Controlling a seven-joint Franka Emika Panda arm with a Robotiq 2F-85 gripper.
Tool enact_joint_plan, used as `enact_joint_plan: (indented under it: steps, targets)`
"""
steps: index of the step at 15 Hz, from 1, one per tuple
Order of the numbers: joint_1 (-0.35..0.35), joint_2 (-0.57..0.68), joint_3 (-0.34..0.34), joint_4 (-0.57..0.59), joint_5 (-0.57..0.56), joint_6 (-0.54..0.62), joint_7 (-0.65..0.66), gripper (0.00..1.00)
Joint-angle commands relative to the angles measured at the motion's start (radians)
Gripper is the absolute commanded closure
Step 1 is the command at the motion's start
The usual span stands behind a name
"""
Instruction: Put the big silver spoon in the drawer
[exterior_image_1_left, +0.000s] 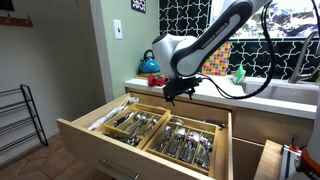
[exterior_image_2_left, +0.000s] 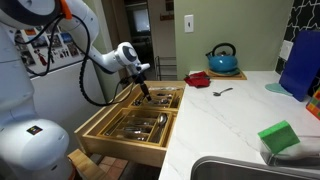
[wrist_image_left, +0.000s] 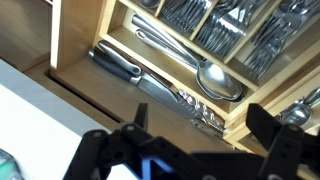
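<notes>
The light-wood drawer (exterior_image_1_left: 88, 140) is pulled open, and its wooden compartments hold cutlery in both exterior views (exterior_image_2_left: 120, 146). In the wrist view the big silver spoon (wrist_image_left: 218, 80) lies flat in a long compartment of the tray (wrist_image_left: 120, 45), its bowl towards the camera and its handle running up and to the left. My gripper (wrist_image_left: 200, 125) hovers above the drawer's rear part with its fingers spread and nothing between them. It also shows in both exterior views (exterior_image_1_left: 172, 93) (exterior_image_2_left: 145, 92), just above the drawer.
Knives (wrist_image_left: 130, 68) lie in the compartment beside the spoon. On the white counter (exterior_image_2_left: 230, 115) are a small spoon (exterior_image_2_left: 222, 91), a teal kettle (exterior_image_2_left: 222, 58), a red item (exterior_image_2_left: 198, 78) and a green sponge (exterior_image_2_left: 280, 137). A sink (exterior_image_2_left: 240, 170) is at the front.
</notes>
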Motion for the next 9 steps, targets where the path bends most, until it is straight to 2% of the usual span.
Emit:
enact_joint_plan:
  steps: [1,5,6,9]
  targets:
    - [-0.046,-0.082,0.023,-0.081,0.06,0.018,-0.168,0.0]
    - [-0.061,-0.132,0.036,-0.144,0.028,0.048,-0.393,0.0]
    - [-0.065,-0.08,0.041,-0.078,0.034,0.007,-0.311,0.0]
    - [-0.069,-0.103,0.049,-0.107,0.034,0.021,-0.37,0.0]
